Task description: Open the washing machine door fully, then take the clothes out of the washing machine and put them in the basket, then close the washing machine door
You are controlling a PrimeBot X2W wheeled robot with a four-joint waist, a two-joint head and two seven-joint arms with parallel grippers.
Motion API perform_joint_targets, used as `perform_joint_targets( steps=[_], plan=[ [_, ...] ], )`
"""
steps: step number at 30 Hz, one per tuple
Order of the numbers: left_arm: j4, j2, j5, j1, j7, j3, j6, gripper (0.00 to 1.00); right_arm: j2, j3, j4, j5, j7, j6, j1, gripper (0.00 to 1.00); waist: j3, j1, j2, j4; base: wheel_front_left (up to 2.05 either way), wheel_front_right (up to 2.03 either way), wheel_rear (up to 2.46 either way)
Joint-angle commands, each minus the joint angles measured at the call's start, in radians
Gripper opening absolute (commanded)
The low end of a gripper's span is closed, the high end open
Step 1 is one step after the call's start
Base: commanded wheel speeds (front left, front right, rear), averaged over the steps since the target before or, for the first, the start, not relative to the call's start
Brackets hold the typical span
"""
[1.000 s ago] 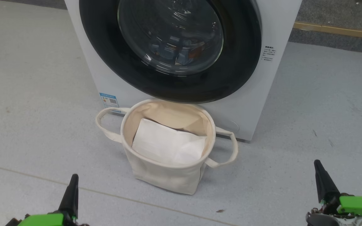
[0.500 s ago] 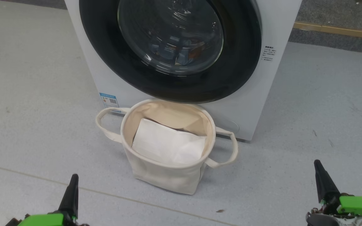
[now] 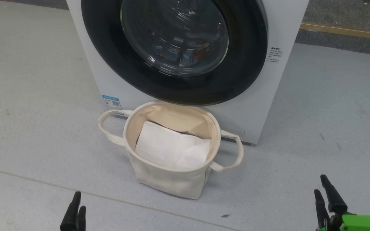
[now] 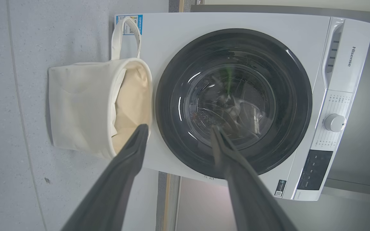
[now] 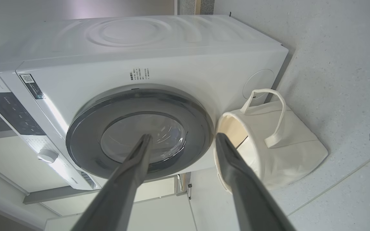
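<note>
Both grippers sit lower at the bottom edge of the head view than a second ago, and each now shows two dark fingers where one showed before. The left gripper (image 3: pixel 79 201) stands with its fingers spread apart and nothing between them, as the left wrist view shows plainly. The right gripper (image 3: pixel 319 183) is spread the same way and holds nothing.

On the grey floor (image 3: pixel 27 112) the washing machine (image 3: pixel 287 29) stands facing the robot, and the washing machine door (image 3: pixel 108 48) lies flat against its front, not yet opened. Through the glass centre the clothes (image 3: pixel 188 54) show as blue and orange patches inside the drum. The basket (image 3: pixel 169 179) stands upright on the floor just in front of the machine's lower front edge, below the door, between the two grippers and well apart from both. A white folded sheet (image 3: pixel 172 147) lies inside it. A small blue label (image 3: pixel 111 102) sits at the machine's lower left corner, beside the basket's handle.
</note>
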Motion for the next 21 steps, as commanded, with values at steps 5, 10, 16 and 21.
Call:
perform_joint_targets(
  steps=[5, 10, 16, 21],
  plan=[
    [-0.044, 0.006, 0.011, -0.045, -0.020, 0.002, -0.001, 1.00, -0.004, 0.007, -0.049, -0.018, -0.020, 0.000, -0.047, 1.00, 0.000, -0.0002, -0.0001, 0.001, 0.00, 0.00, 0.00],
    [-0.055, 0.006, 0.039, -0.055, -0.034, 0.010, -0.001, 1.00, -0.005, 0.014, -0.065, -0.036, -0.034, 0.000, -0.058, 1.00, 0.002, -0.0006, -0.0001, 0.002, 0.00, 0.00, 0.00],
    [-0.074, 0.006, 0.106, -0.067, -0.052, 0.018, 0.004, 1.00, -0.005, 0.023, -0.079, -0.097, -0.052, 0.000, -0.077, 1.00, 0.003, -0.0006, -0.0001, 0.004, 0.00, 0.00, 0.00],
    [-0.105, 0.007, 0.199, -0.076, -0.066, 0.023, 0.010, 1.00, -0.011, 0.038, -0.085, -0.160, -0.067, 0.000, -0.098, 1.00, 0.004, -0.0006, -0.0001, 0.006, 0.00, 0.00, 0.00]
  ],
)
